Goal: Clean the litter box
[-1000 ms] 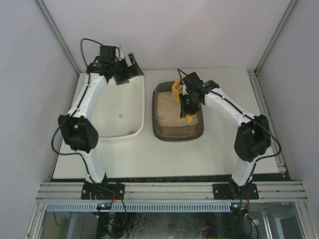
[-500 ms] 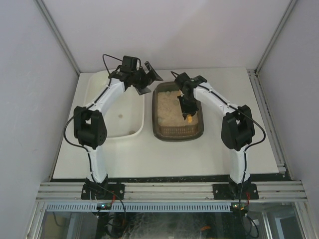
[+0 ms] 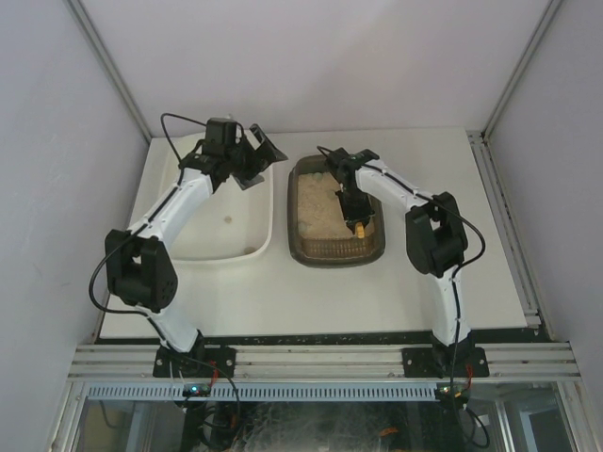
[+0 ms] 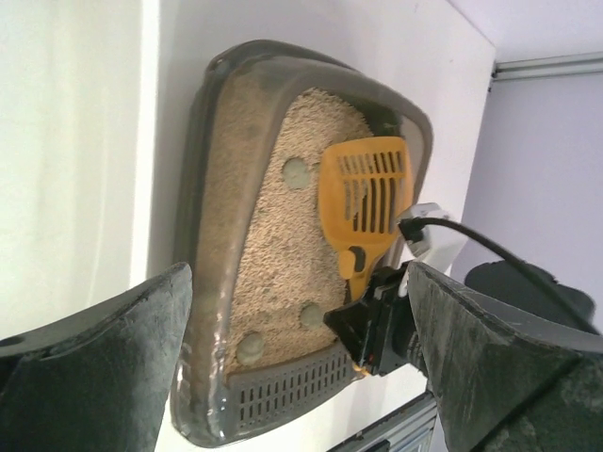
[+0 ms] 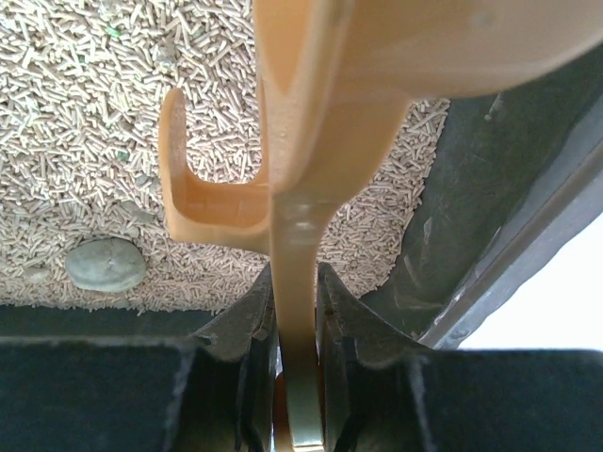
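The litter box (image 3: 337, 250) is a dark tray of beige pellets at the table's middle. In the left wrist view the litter box (image 4: 202, 198) holds three grey round clumps (image 4: 296, 171). One clump (image 5: 105, 264) also shows in the right wrist view. My right gripper (image 3: 350, 201) hangs over the box's right side, shut on the handle of a yellow slotted scoop (image 4: 366, 200). The scoop (image 5: 301, 122) sits edge-on just above the pellets between the fingers of the right gripper (image 5: 298, 282). My left gripper (image 3: 252, 156) is open and empty above the white tub's far right corner, facing the box. Its fingers (image 4: 118, 363) frame the box.
A large white tub (image 3: 215, 252) lies left of the litter box, nearly touching it, with two small specks inside. The right arm's cable (image 4: 490, 247) loops near the scoop. Walls close off the table at the back and both sides.
The right arm folded its elbow in toward the box and lowered the scoop from a raised tilt down to the litter. The left gripper swung right toward the box, then eased back left.
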`<control>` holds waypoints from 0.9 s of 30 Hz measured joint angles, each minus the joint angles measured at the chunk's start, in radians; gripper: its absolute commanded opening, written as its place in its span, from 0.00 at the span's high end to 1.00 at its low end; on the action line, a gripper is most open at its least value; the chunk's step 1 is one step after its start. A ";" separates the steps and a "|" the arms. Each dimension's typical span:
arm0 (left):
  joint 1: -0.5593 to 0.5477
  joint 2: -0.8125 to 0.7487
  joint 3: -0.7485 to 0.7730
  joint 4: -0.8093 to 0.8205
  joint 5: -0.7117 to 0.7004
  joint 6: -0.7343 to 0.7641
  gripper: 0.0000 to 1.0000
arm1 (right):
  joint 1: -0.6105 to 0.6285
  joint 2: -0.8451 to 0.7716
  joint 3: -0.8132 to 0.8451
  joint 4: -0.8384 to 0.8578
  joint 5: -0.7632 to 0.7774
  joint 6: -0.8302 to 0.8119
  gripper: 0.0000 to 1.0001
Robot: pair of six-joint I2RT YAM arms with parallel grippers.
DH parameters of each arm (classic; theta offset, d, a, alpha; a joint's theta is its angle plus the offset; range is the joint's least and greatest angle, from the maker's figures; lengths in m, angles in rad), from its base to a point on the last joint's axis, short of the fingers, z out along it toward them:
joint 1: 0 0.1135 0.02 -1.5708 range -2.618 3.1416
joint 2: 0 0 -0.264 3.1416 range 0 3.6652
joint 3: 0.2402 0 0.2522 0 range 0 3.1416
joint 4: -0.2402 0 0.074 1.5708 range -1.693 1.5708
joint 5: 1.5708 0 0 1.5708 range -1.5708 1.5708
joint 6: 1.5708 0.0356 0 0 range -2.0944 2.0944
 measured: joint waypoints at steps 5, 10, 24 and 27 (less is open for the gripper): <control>0.011 -0.041 -0.084 0.023 -0.018 0.008 0.00 | 0.006 0.034 0.036 0.001 -0.001 0.000 1.00; 0.018 -0.053 -0.089 0.041 -0.032 0.017 0.00 | 0.010 0.074 0.086 0.011 -0.080 -0.003 1.00; 0.038 -0.057 -0.090 0.044 -0.034 0.027 0.00 | -0.018 0.081 0.051 0.084 -0.427 -0.007 1.00; 0.042 -0.058 -0.100 0.045 -0.034 0.029 0.00 | -0.039 0.066 0.011 0.134 -0.508 0.000 1.00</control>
